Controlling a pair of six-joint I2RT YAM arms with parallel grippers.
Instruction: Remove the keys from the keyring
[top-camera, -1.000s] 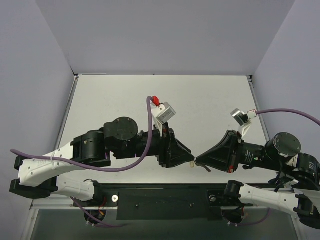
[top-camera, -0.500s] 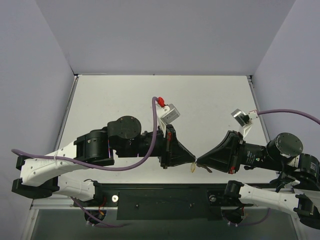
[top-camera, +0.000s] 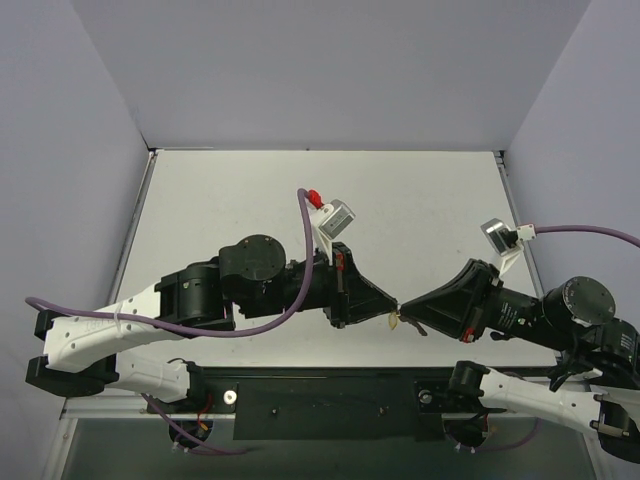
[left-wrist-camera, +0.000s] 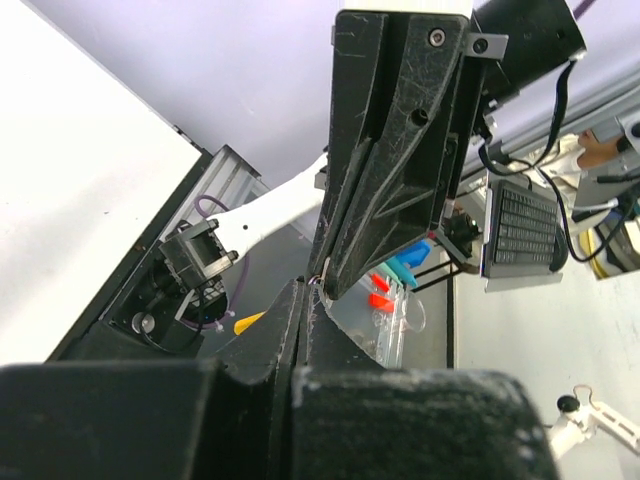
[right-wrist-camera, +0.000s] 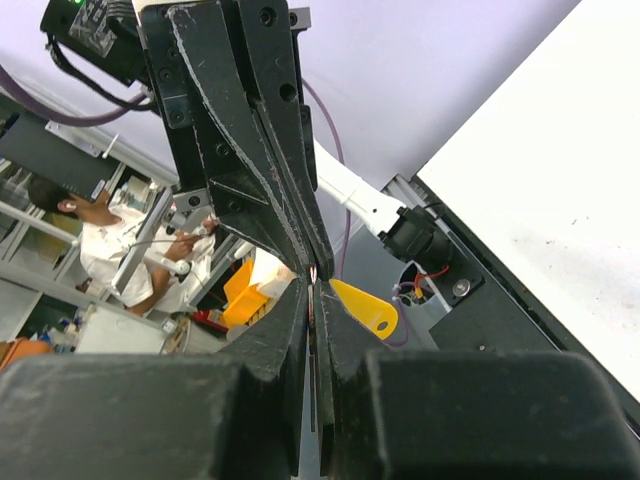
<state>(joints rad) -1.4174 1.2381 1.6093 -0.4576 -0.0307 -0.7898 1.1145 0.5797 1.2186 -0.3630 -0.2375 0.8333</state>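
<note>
Two tools meet tip to tip above the near edge of the counter (top-camera: 250, 200). The left tool (top-camera: 391, 303) has its fingers pressed together. The keyring (right-wrist-camera: 366, 309) hangs just below the meeting point. The right tool (top-camera: 405, 306) is also closed. I cannot tell what either one pinches.

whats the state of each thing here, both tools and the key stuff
left tool, shut, tip against the right tool's tip
right tool, shut, tip to tip with the left
keyring, in the air, dangling just below the meeting tips
key, too small to make out at the tips
</note>
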